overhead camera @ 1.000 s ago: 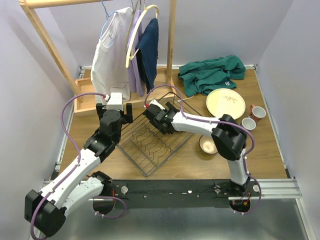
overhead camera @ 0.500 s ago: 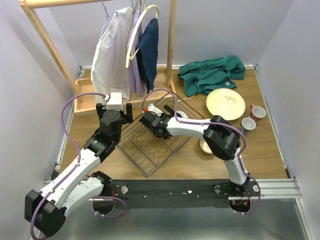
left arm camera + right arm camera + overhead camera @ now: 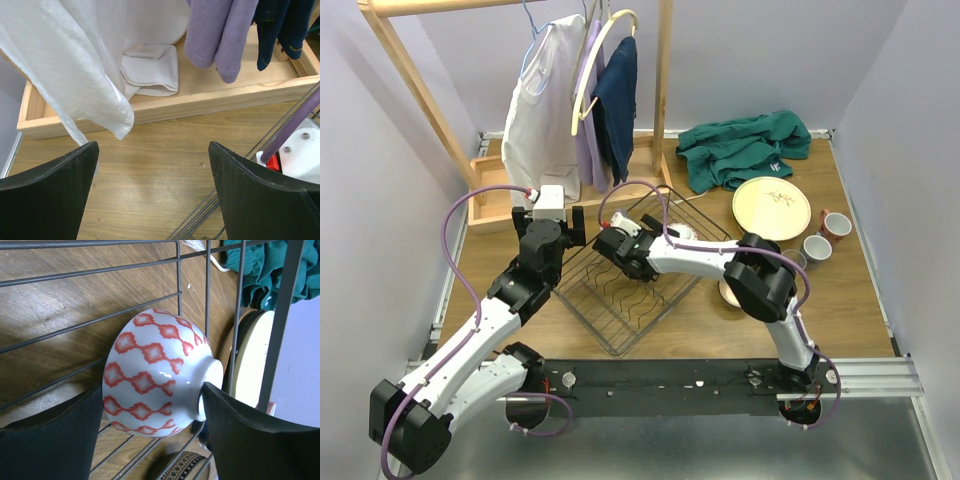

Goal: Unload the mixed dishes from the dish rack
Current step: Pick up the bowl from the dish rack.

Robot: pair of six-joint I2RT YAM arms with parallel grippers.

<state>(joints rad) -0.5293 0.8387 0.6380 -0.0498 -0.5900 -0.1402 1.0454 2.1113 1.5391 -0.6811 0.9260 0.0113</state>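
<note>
The dish rack [image 3: 620, 305] is a black wire basket at the table's middle. In the right wrist view a white bowl with red diamonds [image 3: 150, 365] lies on its side against the rack's wires [image 3: 178, 270]. My right gripper [image 3: 151, 389] is closing around this bowl: one finger is at its foot, the other at its rim side. Behind the wires stand cream plates [image 3: 255, 360], and a dark patterned bowl [image 3: 180, 467] shows below. My left gripper [image 3: 152, 145] hangs open and empty over bare wood at the rack's left corner [image 3: 200, 225].
A cream plate [image 3: 770, 207], a red cup [image 3: 835, 224], a grey cup [image 3: 817, 247] and a small bowl [image 3: 732, 290] sit on the table at right. A green cloth [image 3: 745, 148] lies at the back. The wooden clothes rack [image 3: 410, 70] and its tray [image 3: 200, 97] stand behind the left arm.
My right gripper has turned a little in the rack and its jaws have begun to narrow around the patterned bowl. The left arm has stayed still.
</note>
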